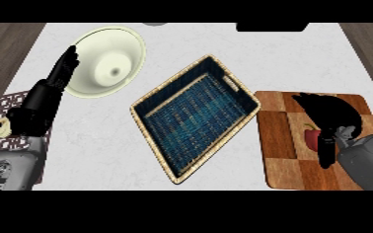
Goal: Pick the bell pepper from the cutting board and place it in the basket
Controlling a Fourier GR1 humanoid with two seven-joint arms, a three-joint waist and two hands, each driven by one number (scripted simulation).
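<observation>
A red bell pepper (311, 137) lies on the checkered wooden cutting board (280, 148) at the right; only a small part of it shows. My right hand (331, 113) hangs over the pepper with fingers stretched out and hides most of it. The blue woven basket (195, 116) with a tan rim sits at the middle of the counter, just left of the board. At the left edge, my left hand (56, 81) rests open with fingers pointing up, beside a bowl.
A pale cream bowl (108, 61) stands at the back left, next to the left hand's fingers. A dark patterned mat (13, 103) shows at the left edge. White counter lies bare in front of the basket and behind the board.
</observation>
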